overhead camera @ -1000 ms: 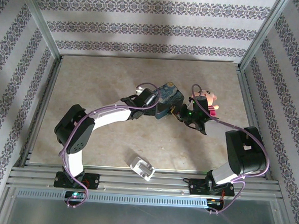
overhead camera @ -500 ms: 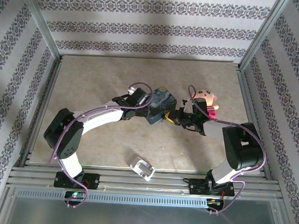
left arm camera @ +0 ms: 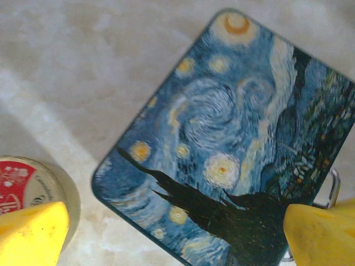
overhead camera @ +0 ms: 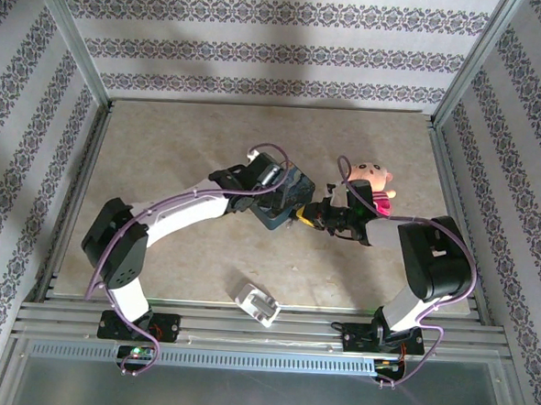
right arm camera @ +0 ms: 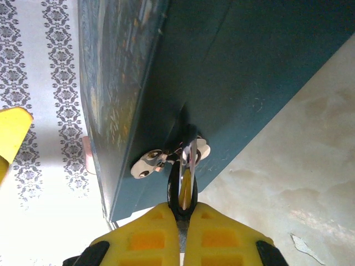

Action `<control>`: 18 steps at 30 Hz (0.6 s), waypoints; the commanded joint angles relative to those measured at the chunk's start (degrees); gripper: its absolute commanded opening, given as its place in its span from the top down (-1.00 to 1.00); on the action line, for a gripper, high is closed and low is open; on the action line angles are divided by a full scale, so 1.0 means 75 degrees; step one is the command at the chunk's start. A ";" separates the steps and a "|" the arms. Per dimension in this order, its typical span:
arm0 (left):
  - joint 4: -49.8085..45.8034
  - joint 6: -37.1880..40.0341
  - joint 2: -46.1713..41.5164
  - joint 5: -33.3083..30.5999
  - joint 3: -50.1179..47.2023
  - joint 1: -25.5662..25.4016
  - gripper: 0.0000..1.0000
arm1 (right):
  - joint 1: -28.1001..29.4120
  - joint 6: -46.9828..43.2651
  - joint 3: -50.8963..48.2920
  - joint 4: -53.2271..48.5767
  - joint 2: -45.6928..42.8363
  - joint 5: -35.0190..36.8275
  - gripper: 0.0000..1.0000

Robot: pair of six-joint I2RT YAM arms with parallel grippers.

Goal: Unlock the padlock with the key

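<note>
Key insertion, I'd judge. The right end effector (right arm camera: 183, 213) pinches a silvery sliver, seemingly the key (right arm camera: 189, 152), at the side clasp (right arm camera: 145, 166) of the Starry Night tin (right arm camera: 249, 66), where the padlock (left arm camera: 333, 188) hangs. The left end effector (left arm camera: 177, 235) straddles the tin, spread. Next: the right end effector opens to let go, then closes again.

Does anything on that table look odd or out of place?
The blue tin sits askew, cornerwise to the table edges. A little doll lies right beside the right arm, unrelated to any lock.
</note>
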 commanded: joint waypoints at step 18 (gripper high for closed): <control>-0.1508 0.1199 0.1047 -0.0239 -0.0034 -0.0497 -0.99 | 0.0058 0.0012 -0.0159 0.0281 0.0267 0.0054 0.55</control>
